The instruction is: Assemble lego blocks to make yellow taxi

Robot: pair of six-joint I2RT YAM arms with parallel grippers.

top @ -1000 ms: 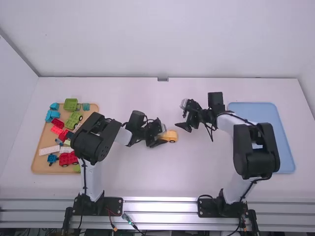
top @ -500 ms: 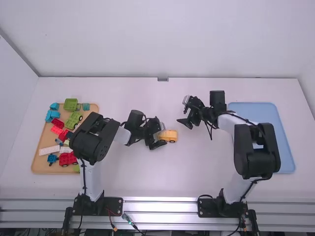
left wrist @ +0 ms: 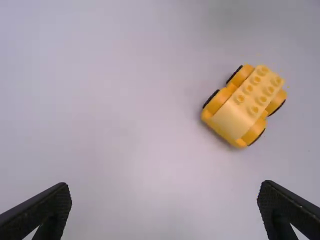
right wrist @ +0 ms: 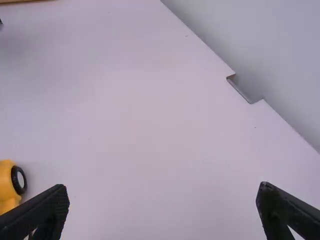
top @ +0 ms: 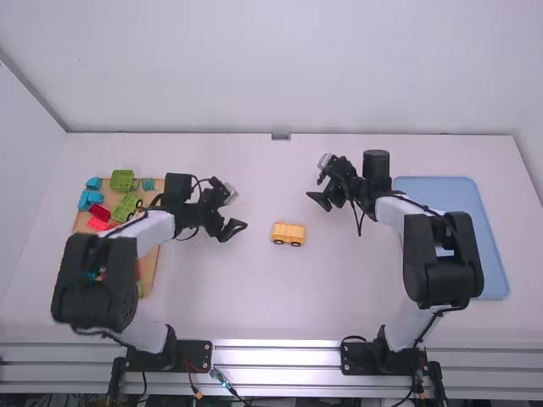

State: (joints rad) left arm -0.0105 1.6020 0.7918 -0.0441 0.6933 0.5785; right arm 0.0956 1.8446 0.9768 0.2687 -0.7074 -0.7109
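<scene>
A yellow wheeled base (top: pixel 288 234) stands alone on its wheels at mid-table. Its studded top and black-tyred wheels show in the left wrist view, where the yellow base (left wrist: pixel 245 106) is untouched. Left of it in the high view is my left gripper (top: pixel 233 215); in its own view the left gripper (left wrist: pixel 164 207) is open and holds nothing. Beyond the base and to its right is my right gripper (top: pixel 314 196). In its wrist view the right gripper (right wrist: pixel 162 207) is open around nothing, with part of the yellow base (right wrist: pixel 8 186) at the edge.
On the left, a wooden tray (top: pixel 150 270) holds green blocks (top: pixel 122 180), blue blocks (top: pixel 90 199) and red blocks (top: pixel 99 212), partly under the left arm. A blue tray (top: pixel 494 254) lies at the right, partly behind the right arm.
The left gripper has let go of the yellow base and moved left and up, its arm swinging toward the wooden tray. The base stays put; the right gripper has barely shifted.
</scene>
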